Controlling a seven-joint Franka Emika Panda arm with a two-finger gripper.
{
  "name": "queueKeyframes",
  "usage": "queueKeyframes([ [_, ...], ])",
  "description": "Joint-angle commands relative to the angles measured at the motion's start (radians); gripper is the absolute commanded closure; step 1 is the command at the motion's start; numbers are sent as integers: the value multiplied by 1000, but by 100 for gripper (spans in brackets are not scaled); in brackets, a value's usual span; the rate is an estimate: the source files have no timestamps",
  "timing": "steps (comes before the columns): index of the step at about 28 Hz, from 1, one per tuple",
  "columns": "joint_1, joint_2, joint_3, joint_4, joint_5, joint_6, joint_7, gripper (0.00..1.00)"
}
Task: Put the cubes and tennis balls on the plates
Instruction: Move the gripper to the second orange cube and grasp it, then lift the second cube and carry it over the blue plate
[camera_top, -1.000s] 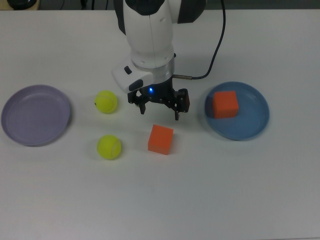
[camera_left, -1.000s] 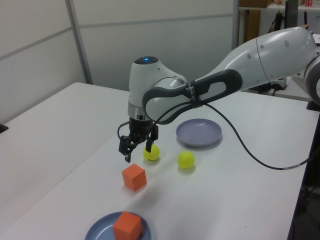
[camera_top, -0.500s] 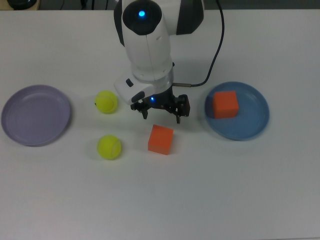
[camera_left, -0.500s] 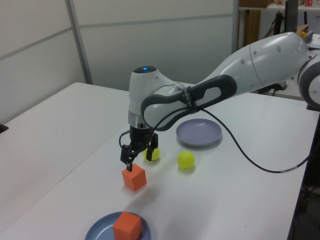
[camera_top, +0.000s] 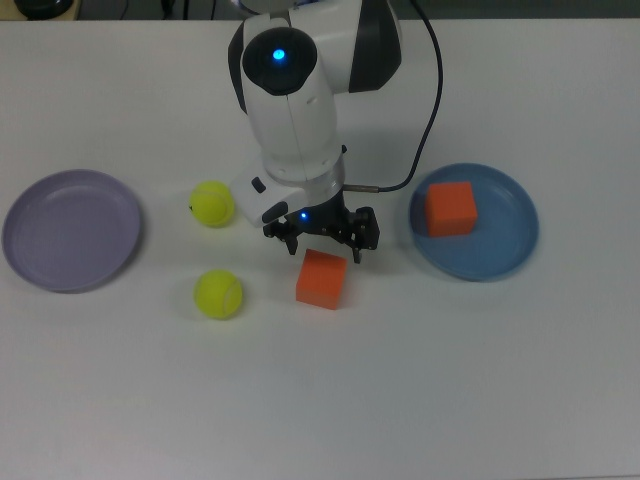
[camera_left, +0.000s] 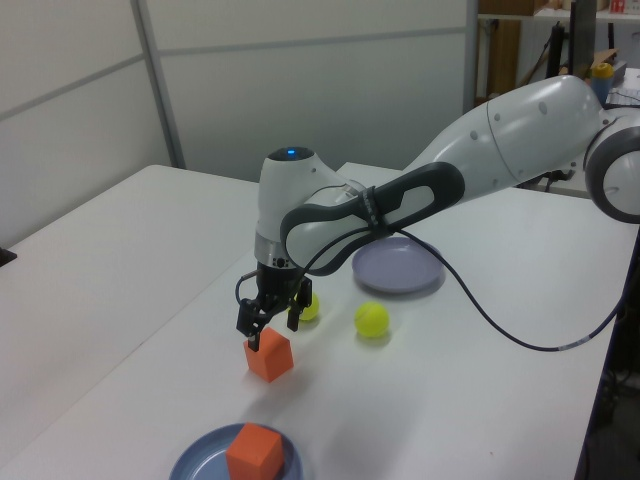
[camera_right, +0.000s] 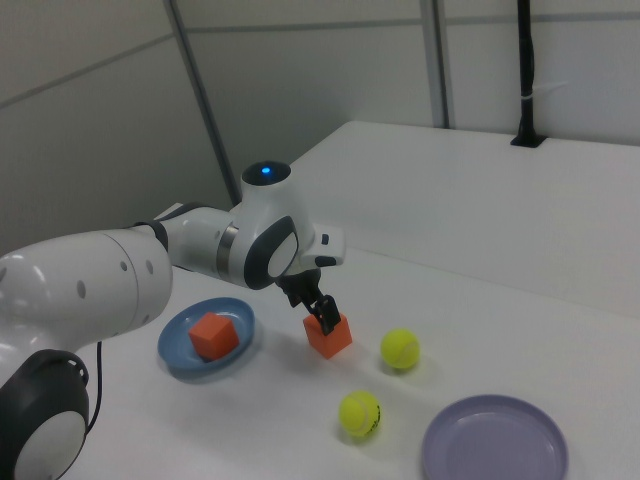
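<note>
cubes (camera_top: 321, 279): matte | tennis balls (camera_top: 218, 294): fuzzy (felt-like) | plates (camera_top: 70, 229): smooth | table (camera_top: 320, 400): matt

White table (camera_top: 420, 380) bearing two plates (lavender, blue), balls, cubes

arm base cut off in every view, far tennis ball (camera_left: 308, 307) partly hidden behind fingers (camera_left: 253, 338)
</note>
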Motion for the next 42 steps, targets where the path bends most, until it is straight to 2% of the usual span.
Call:
queueKeyframes([
  [1, 16, 23, -24, 12, 6, 26, -23, 0],
  [13, 16, 49, -36, 12, -29, 58, -26, 0],
  [17, 18, 75, -36, 12, -58, 69, -23, 0],
  [23, 41, 94, -36, 12, -59, 106, -22, 2],
  [25, 47, 94, -36, 12, -59, 106, -22, 14],
  [26, 45, 94, -36, 12, -58, 106, -22, 24],
  [28, 45, 92, -36, 12, -53, 106, -22, 52],
  [29, 47, 89, -36, 14, -52, 104, -25, 77],
  [32, 48, 74, -35, 14, -53, 104, -31, 100],
  [37, 56, -12, -24, 10, -43, 92, -55, 100],
  [42, 107, -95, -10, -3, -41, 18, -52, 100],
])
